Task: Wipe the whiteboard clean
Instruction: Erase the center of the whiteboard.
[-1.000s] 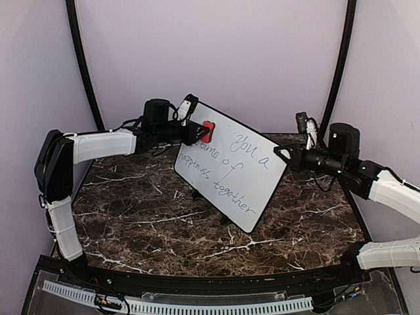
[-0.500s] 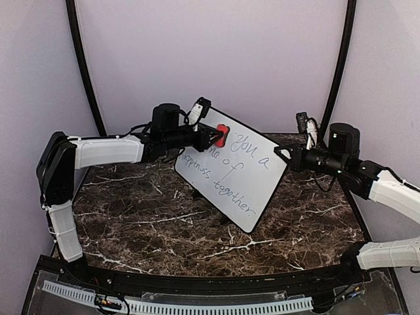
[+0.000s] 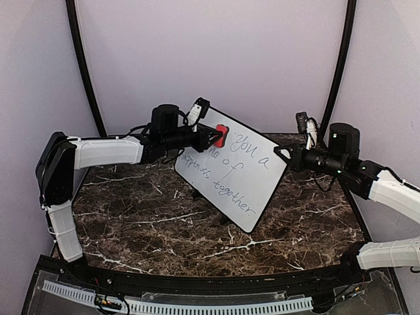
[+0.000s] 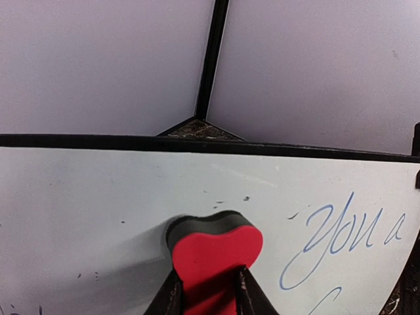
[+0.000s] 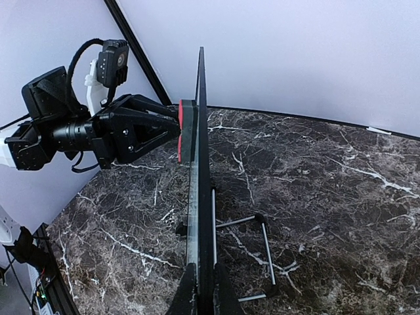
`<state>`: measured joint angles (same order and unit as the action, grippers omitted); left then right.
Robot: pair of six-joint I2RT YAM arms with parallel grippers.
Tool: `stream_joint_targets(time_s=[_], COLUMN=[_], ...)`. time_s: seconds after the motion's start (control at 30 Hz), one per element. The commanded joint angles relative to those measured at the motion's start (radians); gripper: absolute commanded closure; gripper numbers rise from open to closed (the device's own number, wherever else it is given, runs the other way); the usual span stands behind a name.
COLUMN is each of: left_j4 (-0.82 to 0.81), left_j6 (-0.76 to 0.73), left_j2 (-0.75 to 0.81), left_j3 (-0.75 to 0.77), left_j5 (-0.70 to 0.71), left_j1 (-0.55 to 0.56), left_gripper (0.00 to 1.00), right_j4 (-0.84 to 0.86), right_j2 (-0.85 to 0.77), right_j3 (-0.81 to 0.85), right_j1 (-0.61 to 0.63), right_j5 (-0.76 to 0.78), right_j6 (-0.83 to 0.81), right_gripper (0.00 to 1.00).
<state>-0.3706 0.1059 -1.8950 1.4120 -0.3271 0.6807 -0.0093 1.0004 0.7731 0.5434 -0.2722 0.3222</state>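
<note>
Wiping the top edge: our left gripper (image 4: pixel 210 292) pinches the red eraser (image 4: pixel 213 244) against the whiteboard (image 3: pixel 226 190), clamped upright above the table (image 3: pixel 131 216) by our right gripper (image 5: pixel 200 292). Next, we judge, sweep across "you a".

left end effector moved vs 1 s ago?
Yes. The left end effector, shut on the red eraser, slid right along the whiteboard's top edge toward the word "You".

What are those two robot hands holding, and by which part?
The left hand pinches the red eraser by its sides; the right hand clamps the whiteboard by its edge.
</note>
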Motion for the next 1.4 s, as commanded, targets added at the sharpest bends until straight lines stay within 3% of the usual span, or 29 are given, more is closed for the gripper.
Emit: stream_joint_targets(time_s=[0.0, 0.23, 0.57, 0.9, 1.1, 1.37], left_j4=[0.052, 0.046, 0.054, 0.037, 0.047, 0.054], left_j6=[-0.047, -0.019, -0.034, -0.050, -0.051, -0.034], left_j2=[0.017, -0.006, -0.019, -0.029, -0.019, 0.002], left_j3=[0.030, 0.063, 0.099, 0.022, 0.022, 0.015], left_j5=[0.119, 0.056, 0.031, 0.048, 0.141, 0.142], left_j1=[-0.052, -0.044, 0.057, 0.132, 0.115, 0.013], left_gripper=[0.74, 0.74, 0.74, 0.75, 0.75, 0.75], right_j4=[-0.029, -0.028, -0.029, -0.030, -0.038, -0.033], right_j2=[0.003, 0.006, 0.007, 0.002, -0.003, -0.004], right_j3=[0.000, -0.001, 0.001, 0.000, 0.002, -0.002], right_j1=[0.042, 0.042, 0.043, 0.043, 0.045, 0.045], right_j5=[-0.134, -0.133, -0.134, -0.130, -0.126, -0.125], right_j6=[-0.161, -0.160, -0.156, -0.158, -0.161, -0.161], right_gripper=[1.00, 1.00, 1.00, 1.00, 1.00, 1.00])
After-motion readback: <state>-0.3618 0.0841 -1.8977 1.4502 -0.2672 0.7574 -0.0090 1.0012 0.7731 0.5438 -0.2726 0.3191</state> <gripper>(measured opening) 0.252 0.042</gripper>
